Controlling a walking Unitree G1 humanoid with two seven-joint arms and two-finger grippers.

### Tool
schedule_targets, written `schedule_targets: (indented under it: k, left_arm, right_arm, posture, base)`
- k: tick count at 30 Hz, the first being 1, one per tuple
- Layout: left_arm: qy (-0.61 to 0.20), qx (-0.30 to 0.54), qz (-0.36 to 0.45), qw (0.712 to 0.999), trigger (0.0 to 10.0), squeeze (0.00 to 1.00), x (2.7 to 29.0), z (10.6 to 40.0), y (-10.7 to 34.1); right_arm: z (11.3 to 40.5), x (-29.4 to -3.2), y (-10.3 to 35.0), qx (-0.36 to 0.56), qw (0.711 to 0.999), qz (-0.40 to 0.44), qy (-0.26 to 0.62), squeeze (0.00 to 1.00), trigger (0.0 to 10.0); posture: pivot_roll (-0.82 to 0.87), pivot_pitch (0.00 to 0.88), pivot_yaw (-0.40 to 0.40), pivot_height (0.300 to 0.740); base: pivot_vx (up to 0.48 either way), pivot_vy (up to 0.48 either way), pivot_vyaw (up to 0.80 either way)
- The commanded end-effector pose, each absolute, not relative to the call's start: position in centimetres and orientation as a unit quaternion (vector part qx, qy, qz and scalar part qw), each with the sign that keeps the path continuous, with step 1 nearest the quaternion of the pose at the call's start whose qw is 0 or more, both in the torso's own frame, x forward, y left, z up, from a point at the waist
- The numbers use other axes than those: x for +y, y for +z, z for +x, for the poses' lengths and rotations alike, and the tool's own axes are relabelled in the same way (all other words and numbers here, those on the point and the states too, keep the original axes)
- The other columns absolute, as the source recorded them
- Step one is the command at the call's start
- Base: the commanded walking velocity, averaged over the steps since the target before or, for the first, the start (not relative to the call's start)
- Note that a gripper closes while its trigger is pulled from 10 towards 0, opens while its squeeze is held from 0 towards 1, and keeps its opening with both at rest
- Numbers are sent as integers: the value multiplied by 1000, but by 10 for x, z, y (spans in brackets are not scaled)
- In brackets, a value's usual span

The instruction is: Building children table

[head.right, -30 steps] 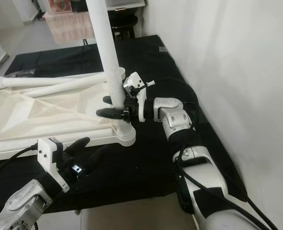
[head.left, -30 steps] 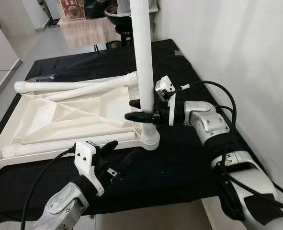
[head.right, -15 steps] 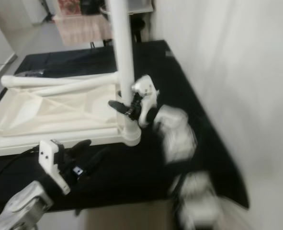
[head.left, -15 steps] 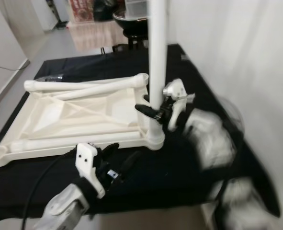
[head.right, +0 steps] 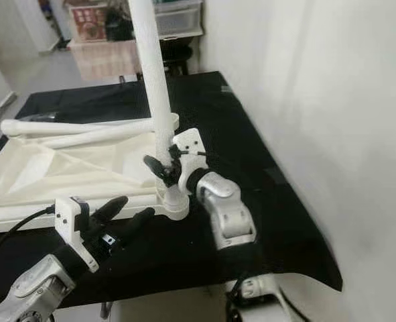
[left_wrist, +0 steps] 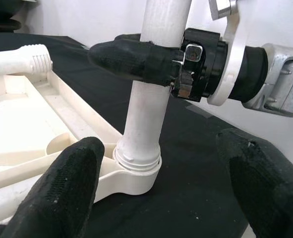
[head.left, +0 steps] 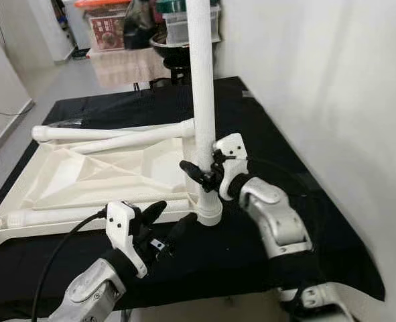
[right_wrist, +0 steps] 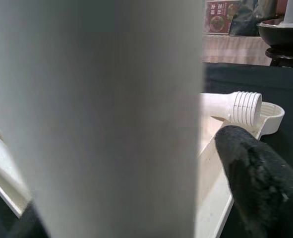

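Standing upright in the corner socket [head.left: 210, 212] of the upturned white tabletop [head.left: 84, 168], the table leg [head.left: 202, 87] runs its long axis straight up toward twelve o'clock in the head views, and that vertical line is what the coming move turns on. The right gripper [head.left: 199, 176] is clamped around the leg's lower part, just above the socket, its two black fingers wrapping the tube from the three o'clock side; in the left wrist view one finger [left_wrist: 131, 58] lies across the white shaft, with the threaded collar seated in the socket directly beneath it. By my judgement the leg is being screwed home, so any turn has to stay about that upright axis without tipping it.

The left gripper [head.left: 163, 222] hovers at about seven o'clock from the socket, near it but apart, above the black cloth [head.left: 251, 121] that covers the work surface. Its fingers are spread wide and hold nothing, framing the socket between them in its wrist view. It is the nearer arm to the tabletop's front edge and could brace it.

Two more legs [head.left: 117, 137] lie flat on the tabletop toward ten o'clock, their threaded ends near the far corner, well apart from both grippers.
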State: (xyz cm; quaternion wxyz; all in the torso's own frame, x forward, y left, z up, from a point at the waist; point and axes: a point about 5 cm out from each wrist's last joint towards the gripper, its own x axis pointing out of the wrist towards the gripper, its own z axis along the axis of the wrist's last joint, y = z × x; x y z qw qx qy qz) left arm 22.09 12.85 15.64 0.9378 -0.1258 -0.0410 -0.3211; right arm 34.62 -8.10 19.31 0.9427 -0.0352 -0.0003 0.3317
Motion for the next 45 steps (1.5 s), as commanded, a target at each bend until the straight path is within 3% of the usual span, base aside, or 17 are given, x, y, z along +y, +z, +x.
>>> schedule_targets:
  k: [1,3,5,8,9,11,17,18,19,25,35,36,37,38,39,40,45]
  left_arm:
    - [-316,-32,-122,940,10000,0,131,222,152]
    - [-318,-31,-123,940,10000,0,131,222,152]
    - [-320,-31,-124,939,10000,0,130,222,152]
    - [-320,-32,-124,939,10000,0,130,222,152]
    - [-320,-32,-124,939,10000,0,130,221,152]
    - [-319,-32,-123,939,10000,0,130,221,152]
    - [-320,-31,-123,939,10000,0,130,221,152]
    - [-320,-31,-123,939,10000,0,130,221,152]
    - [-320,-31,-124,939,10000,0,130,221,152]
    - [-320,-31,-124,939,10000,0,130,221,152]
    - [-321,-32,-125,938,10000,0,129,221,152]
    - [-320,-32,-125,938,10000,0,129,220,153]
    - [-320,-32,-125,938,10000,0,129,220,153]
    - [-320,-33,-125,939,10000,0,130,220,153]
    - [-319,-33,-124,939,10000,0,130,220,153]
    - [-318,-33,-123,939,10000,0,131,220,153]
    - [-319,-30,-121,940,10000,0,132,220,152]
  right_arm:
    - [352,-79,209,-13,934,-27,357,1000,10000]
    - [354,-79,214,-21,927,-23,373,1000,10000]
    - [356,-75,226,-41,887,-26,460,1000,10000]
    - [355,-74,229,-47,868,-31,494,1000,10000]
    - [353,-72,233,-51,835,-33,546,0,10000]
    - [353,-70,239,-52,793,-39,606,0,10000]
    - [360,-69,242,-36,763,-51,643,0,10000]
    - [361,-69,242,-31,756,-48,652,0,1961]
    - [362,-68,242,-23,750,-38,660,0,0]
    - [366,-69,239,-13,741,-33,670,0,0]
    - [372,-81,229,-13,784,-33,619,0,0]
    - [367,-81,213,8,810,-37,586,0,0]
    - [367,-81,213,8,810,-37,586,0,0]
    - [360,-74,187,24,886,-36,463,0,0]
    - [352,-75,173,32,933,-36,357,0,0]
    - [339,-69,165,37,950,-20,309,0,0]
    - [330,-58,166,24,945,-21,325,0,0]
  posture:
    - [-98,56,45,740]
    - [-98,56,45,740]
    - [-95,58,46,740]
    - [-95,58,46,740]
    - [-90,58,47,740]
    - [-86,59,48,740]
    - [-86,58,51,740]
    - [-86,58,51,740]
    - [-85,59,50,740]
    - [-84,61,48,740]
    - [-87,67,44,740]
    - [-84,70,37,740]
    - [-84,70,37,740]
    - [-82,64,19,740]
    - [-82,64,19,740]
    - [-71,87,46,740]
    - [-82,65,56,740]
  base:
    - [0,0,0]
    - [0,0,0]
    - [0,0,0]
    - [0,0,0]
    - [0,0,0]
    - [0,0,0]
    - [0,0,0]
    - [0,0,0]
    - [0,0,0]
    - [0,0,0]
    - [0,0,0]
    - [0,0,0]
    - [0,0,0]
    - [0,0,0]
    - [0,0,0]
    - [0,0,0]
    - [0,0,0]
